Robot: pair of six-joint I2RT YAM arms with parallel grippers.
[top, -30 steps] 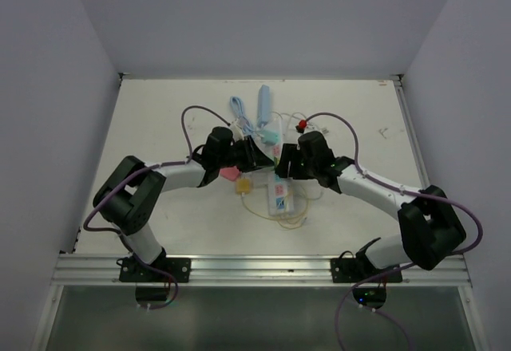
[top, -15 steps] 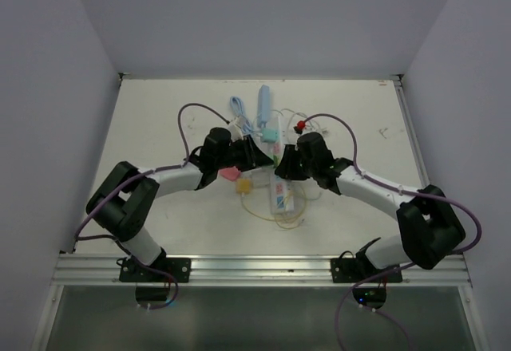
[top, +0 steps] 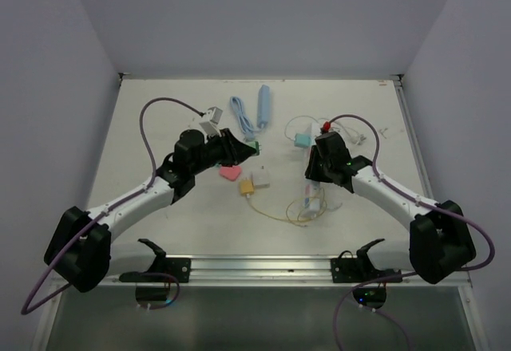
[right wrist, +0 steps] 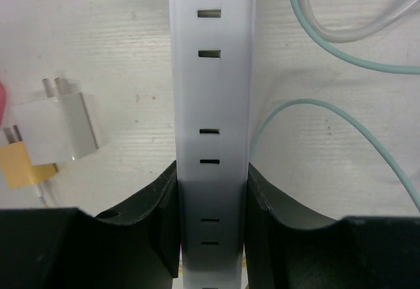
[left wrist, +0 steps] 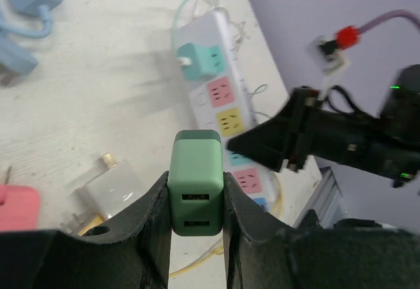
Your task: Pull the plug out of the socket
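Several small things lie on the table [top: 200,223] around the work. A light-blue coiled cable [top: 239,114] is at the far side. Between the two arms are a pink piece [top: 230,172], a yellow adapter [top: 247,185] and a white adapter [right wrist: 56,128] with two metal pins. Thin pale cords [right wrist: 328,121] loop just beside the socket [left wrist: 220,102].

The socket lies in the right half of the table, and its long axis runs from the far side toward the arm bases, a little slanted. It is a long white strip with pastel outlets in green, pink and yellow, and a teal plug [left wrist: 199,62] sits in its far end. The right gripper [right wrist: 211,171] is clamped across its long sides.

The left gripper [left wrist: 195,180] is closed on the plug [left wrist: 195,164], a green block whose two USB ports face the wrist camera. The plug is out of the socket and well apart from it.
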